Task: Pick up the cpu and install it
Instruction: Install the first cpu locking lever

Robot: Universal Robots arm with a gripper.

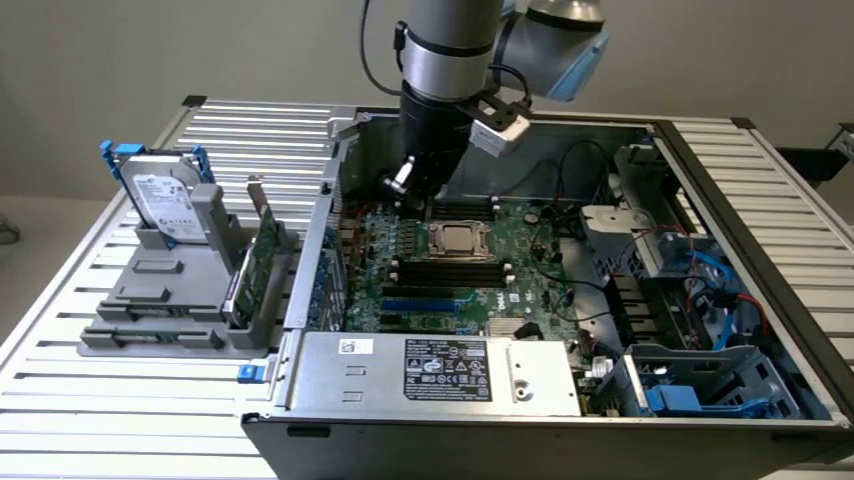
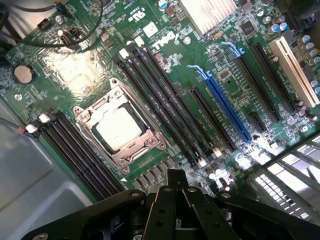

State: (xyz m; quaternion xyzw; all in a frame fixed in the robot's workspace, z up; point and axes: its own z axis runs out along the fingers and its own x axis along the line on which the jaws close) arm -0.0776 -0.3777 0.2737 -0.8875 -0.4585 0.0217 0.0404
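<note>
While the arm hangs over the open computer case [image 1: 747, 300] in the exterior view, its end effector [image 1: 407, 185] hovers above the green motherboard [image 1: 534, 285], a little toward the exterior view's left of the socket, with its jaws drawn together and nothing between them. The cpu [image 1: 455, 239] sits inside the metal socket frame near the middle of the board, its silvery top facing up, apart from the end effector. On the slatted bench [image 1: 80, 330], toward the exterior view's left of the case, a grey holder [image 1: 160, 300] carries an upright hard drive [image 1: 170, 205] with a blue bracket and a thin green circuit card [image 1: 254, 265] standing on edge. In the wrist view, the cpu [image 2: 118, 129] lies seated in its socket, framed by the metal latch plate [image 2: 150, 142], with black memory slots [image 2: 165, 100] running alongside and a blue expansion slot [image 2: 227, 107] farther off. The end effector [image 2: 176, 186] shows as dark closed fingers near the picture's edge, clear of the cpu and holding nothing
</note>
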